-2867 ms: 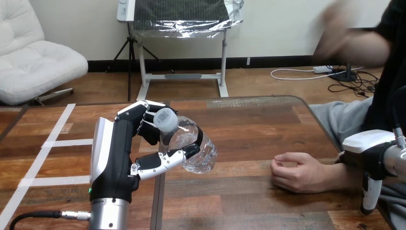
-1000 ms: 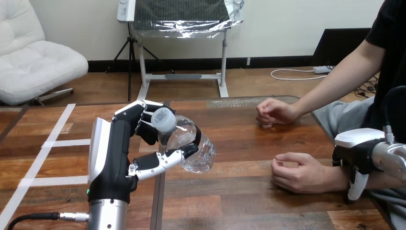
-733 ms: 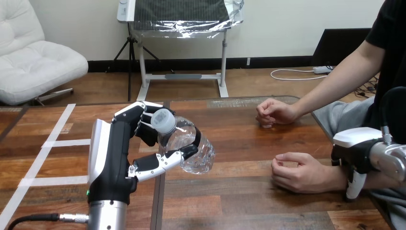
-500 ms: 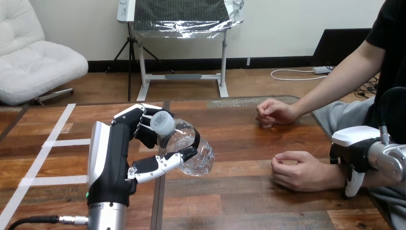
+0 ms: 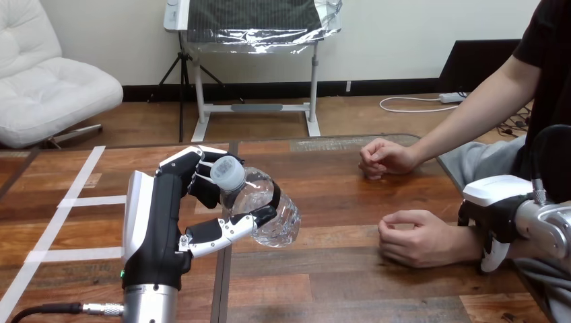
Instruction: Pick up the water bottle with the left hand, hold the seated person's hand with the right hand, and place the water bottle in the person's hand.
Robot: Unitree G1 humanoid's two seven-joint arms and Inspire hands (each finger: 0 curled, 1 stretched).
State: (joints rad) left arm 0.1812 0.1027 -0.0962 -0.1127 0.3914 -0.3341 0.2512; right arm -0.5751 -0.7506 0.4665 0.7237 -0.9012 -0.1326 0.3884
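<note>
A clear plastic water bottle (image 5: 273,205) with a white cap (image 5: 227,171) is held above the table, tilted with its cap toward me. My left hand (image 5: 156,229) is shut on it, fingers and thumb wrapped round its body. At the right edge, my right hand (image 5: 495,202) lies over the person's forearm, just behind the wrist. The person's near hand (image 5: 411,239) rests on the table as a loose fist, well right of the bottle. The person's far hand (image 5: 385,158) is a fist on the table near its back edge.
The wooden table (image 5: 350,282) has white tape lines (image 5: 74,200) on its left part and a dark seam (image 5: 222,282) running front to back under the bottle. Bare wood lies between the bottle and the person's hands.
My right hand has slid left along the person's forearm toward the wrist. The person's far arm, raised at first, came down onto the table. The bottle stays in my left hand, almost still.
</note>
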